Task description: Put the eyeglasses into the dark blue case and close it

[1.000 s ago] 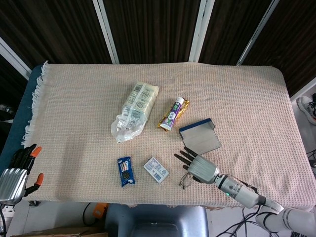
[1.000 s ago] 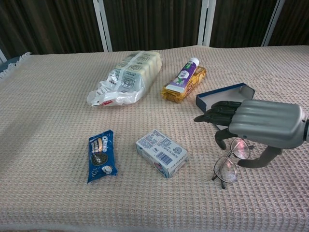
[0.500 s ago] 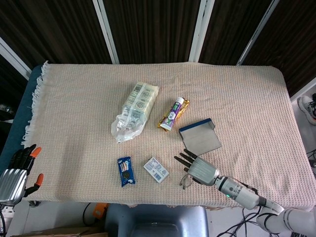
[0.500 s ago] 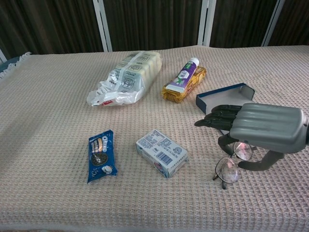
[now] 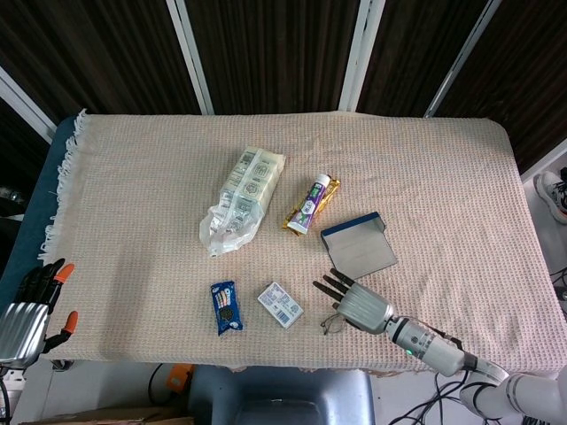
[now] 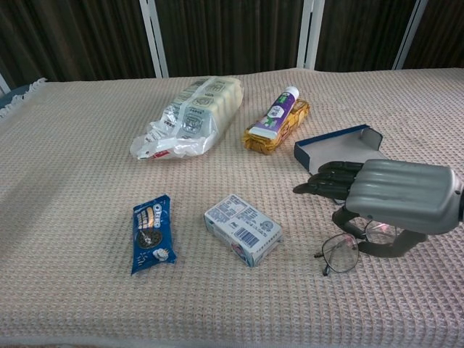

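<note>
The eyeglasses (image 6: 339, 255) are thin wire-framed and lie on the cloth near the front right edge; the head view shows the eyeglasses (image 5: 334, 321) there too. My right hand (image 6: 397, 196) hovers just over them. Its thumb and one curled finger close round the lens nearest it, and its other fingers (image 6: 328, 178) stretch out flat. The right hand (image 5: 359, 305) sits just in front of the dark blue case (image 5: 358, 245). The case (image 6: 336, 145) lies open with its pale inside showing and nothing in it. My left hand (image 5: 27, 312) hangs off the table's front left corner, holding nothing.
A small white and blue box (image 6: 243, 229) lies left of the glasses, with a blue cookie packet (image 6: 151, 233) further left. Behind are a clear plastic bag of packets (image 6: 192, 116) and a toothpaste tube on a yellow wrapper (image 6: 277, 117). The table's front edge is close.
The glasses have swung round on the cloth as the fingers closed on them, their free lens now pointing left. My right hand has shifted slightly right and lower over them. The left hand has not moved.
</note>
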`<state>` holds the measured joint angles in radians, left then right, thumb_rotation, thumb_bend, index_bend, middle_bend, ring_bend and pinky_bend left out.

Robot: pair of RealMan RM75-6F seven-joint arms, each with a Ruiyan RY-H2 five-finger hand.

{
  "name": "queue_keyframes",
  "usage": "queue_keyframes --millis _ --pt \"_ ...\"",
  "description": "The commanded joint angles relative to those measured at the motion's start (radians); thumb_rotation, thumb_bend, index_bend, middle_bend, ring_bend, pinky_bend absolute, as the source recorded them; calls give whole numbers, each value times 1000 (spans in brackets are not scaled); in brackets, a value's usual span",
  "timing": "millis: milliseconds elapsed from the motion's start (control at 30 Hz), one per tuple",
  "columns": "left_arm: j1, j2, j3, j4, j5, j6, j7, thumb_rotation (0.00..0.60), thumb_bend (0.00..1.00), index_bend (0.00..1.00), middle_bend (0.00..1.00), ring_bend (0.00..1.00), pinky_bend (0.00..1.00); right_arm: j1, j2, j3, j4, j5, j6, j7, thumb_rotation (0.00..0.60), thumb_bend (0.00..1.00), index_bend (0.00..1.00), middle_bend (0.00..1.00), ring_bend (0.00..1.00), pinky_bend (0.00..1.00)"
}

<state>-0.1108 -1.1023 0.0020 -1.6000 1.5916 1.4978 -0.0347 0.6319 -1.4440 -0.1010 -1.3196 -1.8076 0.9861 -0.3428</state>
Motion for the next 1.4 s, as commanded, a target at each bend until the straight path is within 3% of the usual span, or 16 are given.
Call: queue_keyframes --millis 33,200,467,800,1033,1400 --pt "0 1 0 1 1 0 -4 600 425 0 0 0 75 1 1 1 -1 3 3 -1 600 613 731 56 0 20" --pt "1 1 1 4 6 3 -10 600 426 0 0 0 75 5 6 7 -7 17 1 -4 600 674 732 57 0 20" --pt "1 1 2 4 6 3 -11 600 428 0 0 0 75 15 30 34 -10 46 6 -14 600 680 733 62 0 22" --pt "-4 -1 -1 0 -2 -9 -2 600 427 0 0 0 74 52 86 125 11 158 -58 -172 600 680 735 67 0 31" --pt "-8 -5 -1 -3 -5 -19 13 600 426 0 0 0 75 95 42 162 135 206 -108 -281 600 680 738 72 0 44" --pt "-17 -7 -8 -7 -21 -36 20 600 427 0 0 0 75 146 -41 164 251 236 -159 -292 600 680 738 73 0 52"
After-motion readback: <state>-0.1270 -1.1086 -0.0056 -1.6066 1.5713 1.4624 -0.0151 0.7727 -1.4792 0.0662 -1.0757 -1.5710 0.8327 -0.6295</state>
